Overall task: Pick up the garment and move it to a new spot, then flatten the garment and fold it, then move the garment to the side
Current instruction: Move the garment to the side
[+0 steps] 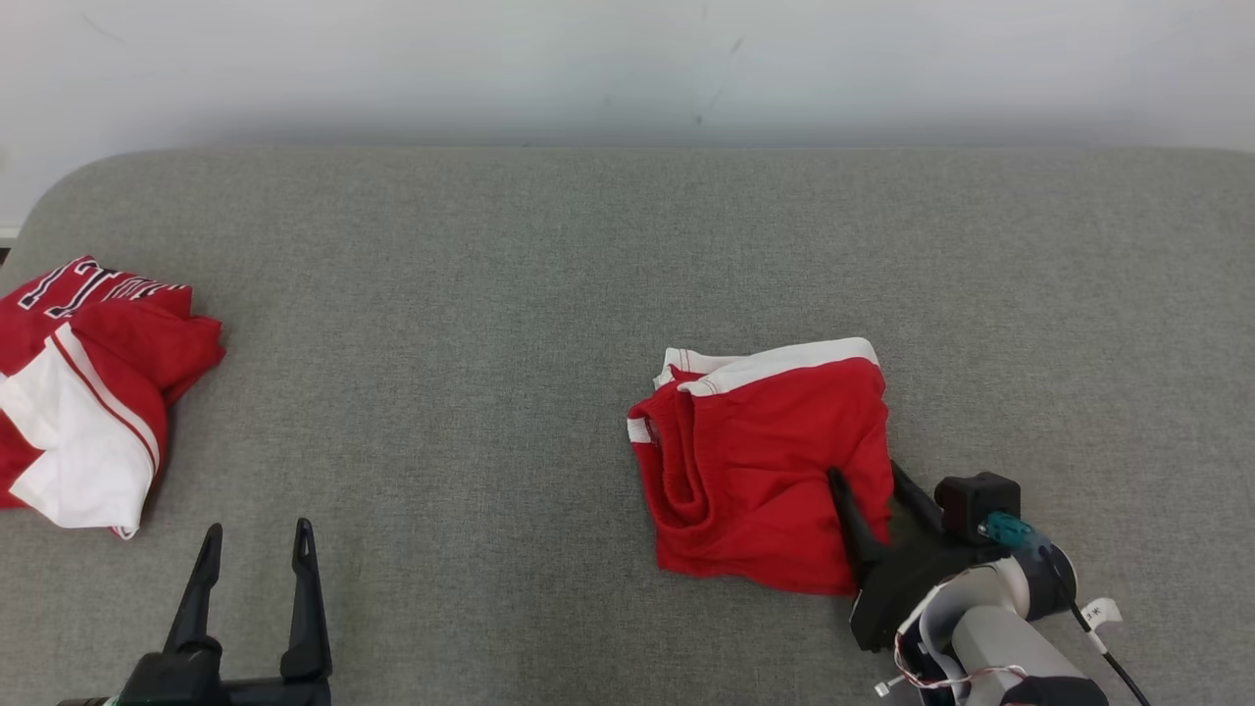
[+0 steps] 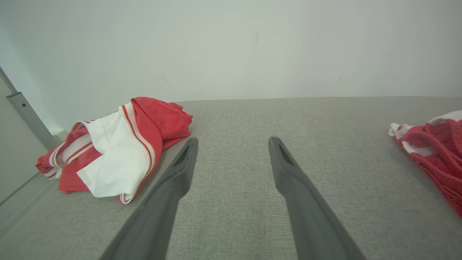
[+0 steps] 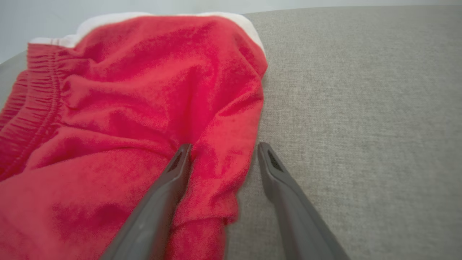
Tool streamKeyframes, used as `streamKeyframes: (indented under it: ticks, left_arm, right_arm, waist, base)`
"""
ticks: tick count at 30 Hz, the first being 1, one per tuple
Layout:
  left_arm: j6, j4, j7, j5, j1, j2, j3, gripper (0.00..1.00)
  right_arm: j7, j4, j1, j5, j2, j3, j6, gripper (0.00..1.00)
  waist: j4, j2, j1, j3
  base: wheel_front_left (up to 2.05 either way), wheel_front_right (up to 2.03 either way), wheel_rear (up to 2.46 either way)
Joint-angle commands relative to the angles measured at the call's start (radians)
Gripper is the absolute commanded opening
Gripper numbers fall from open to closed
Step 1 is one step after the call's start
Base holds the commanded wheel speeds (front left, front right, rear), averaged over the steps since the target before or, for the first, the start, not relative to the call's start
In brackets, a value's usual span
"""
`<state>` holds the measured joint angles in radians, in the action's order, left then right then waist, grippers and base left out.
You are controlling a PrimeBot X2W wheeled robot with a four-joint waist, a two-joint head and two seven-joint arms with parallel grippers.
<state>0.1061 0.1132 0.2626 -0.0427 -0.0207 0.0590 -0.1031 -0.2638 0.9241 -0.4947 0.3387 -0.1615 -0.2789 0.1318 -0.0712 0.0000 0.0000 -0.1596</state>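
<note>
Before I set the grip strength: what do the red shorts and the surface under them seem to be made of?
Red shorts: soft matte knit, likely cotton jersey or fleece; fuzzy texture, gathered waistband, limp folds.
Surface: grey woven upholstery cloth, matte; a fine heathered weave shows. What lies beneath it I cannot tell.

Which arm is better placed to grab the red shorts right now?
Right. The right gripper stands open astride an edge of the red shorts, one finger on the cloth, one over the grey surface. The left gripper hangs open far off, nearer the other garment.
</note>
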Motion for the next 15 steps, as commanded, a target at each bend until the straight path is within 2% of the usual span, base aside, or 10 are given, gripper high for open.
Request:
streamKeyframes:
  ticks: [1,9,15]
  left_arm:
    - [0.003,0.002,0.003,-0.002,-0.001,-0.002,-0.002,1.0]
    - [0.004,-0.014,0.003,-0.024,-0.046,-0.004,-0.01,1.0]
    - [0.007,-0.047,0.003,-0.03,-0.086,-0.006,-0.015,1.0]
  right_arm:
    - [0.01,0.018,0.001,0.015,0.008,-0.013,-0.003,0.01]
    - [0.004,0.029,-0.11,0.064,-0.073,-0.085,-0.003,0.0]
    - [0.001,-0.006,-0.231,0.072,-0.187,-0.143,-0.003,0.0]
  waist:
    - [0.0,0.0,0.0,-0.002]
    - [0.007,0.0,0.0,-0.062]
    - [0.046,0.0,0.0,-0.164]
  base:
    - [0.0,0.0,0.0]
    - [0.0,0.0,0.0]
    - [0.0,0.0,0.0]
